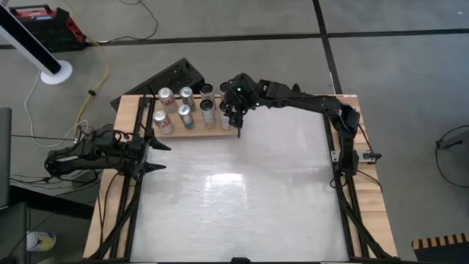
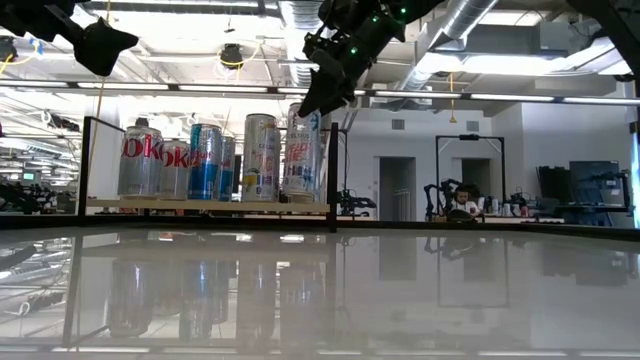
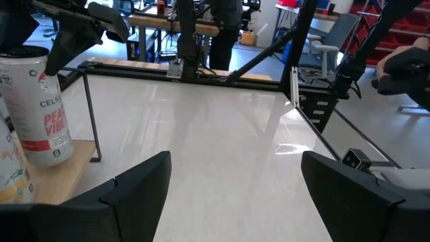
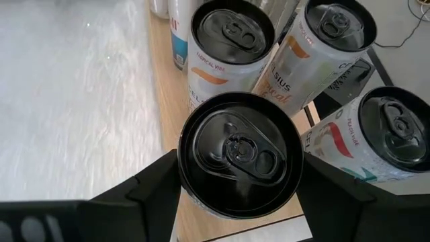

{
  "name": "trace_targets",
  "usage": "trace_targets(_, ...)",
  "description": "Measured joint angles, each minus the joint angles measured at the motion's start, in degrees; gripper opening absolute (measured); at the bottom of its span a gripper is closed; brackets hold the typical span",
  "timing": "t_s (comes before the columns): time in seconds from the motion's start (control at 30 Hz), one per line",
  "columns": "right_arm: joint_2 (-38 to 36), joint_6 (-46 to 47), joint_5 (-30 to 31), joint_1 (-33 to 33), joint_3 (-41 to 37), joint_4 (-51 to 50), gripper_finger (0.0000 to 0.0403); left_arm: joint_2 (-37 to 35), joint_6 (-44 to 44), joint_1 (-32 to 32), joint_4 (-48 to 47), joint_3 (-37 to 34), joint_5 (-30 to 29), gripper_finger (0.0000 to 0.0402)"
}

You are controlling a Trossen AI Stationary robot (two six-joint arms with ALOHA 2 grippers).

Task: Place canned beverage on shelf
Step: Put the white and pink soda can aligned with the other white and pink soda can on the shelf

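Observation:
The light-wood shelf (image 1: pixel 209 130) lies at the table's far left and carries several upright cans, among them red-lettered silver ones (image 2: pixel 140 160) and a blue one (image 2: pixel 205 160). My right gripper (image 1: pixel 233 114) reaches over the shelf's right end and is shut on a white black-topped can (image 4: pixel 235 154), which also shows in the low view (image 2: pixel 303 150) and the left wrist view (image 3: pixel 40 107). My left gripper (image 1: pixel 163 155) waits open and empty at the table's left edge, near the shelf's near side. My right gripper pinches the can's upper wall just below the rim (image 4: pixel 191 181) between its two fingers, one on each side. The fingers come from above, pointing down. The can stands upright with its base (image 2: pixel 303 198) on the shelf's right end.
Other black-topped cans (image 4: pixel 332 40) stand close around the held one. A thin dark frame post (image 2: pixel 333 170) rises at the shelf's right end. A black case (image 1: pixel 172 73) lies beyond the far edge. The white tabletop (image 1: pixel 242 198) stretches toward the near and right edges.

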Motion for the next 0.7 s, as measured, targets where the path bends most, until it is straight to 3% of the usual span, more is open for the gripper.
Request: trace_targets(0.7, 0.1, 1.1, 0.0, -0.3, -0.3, -0.5, 0.0274, 0.0, 0.0, 0.0, 0.0, 0.0, 0.0, 0.0318)
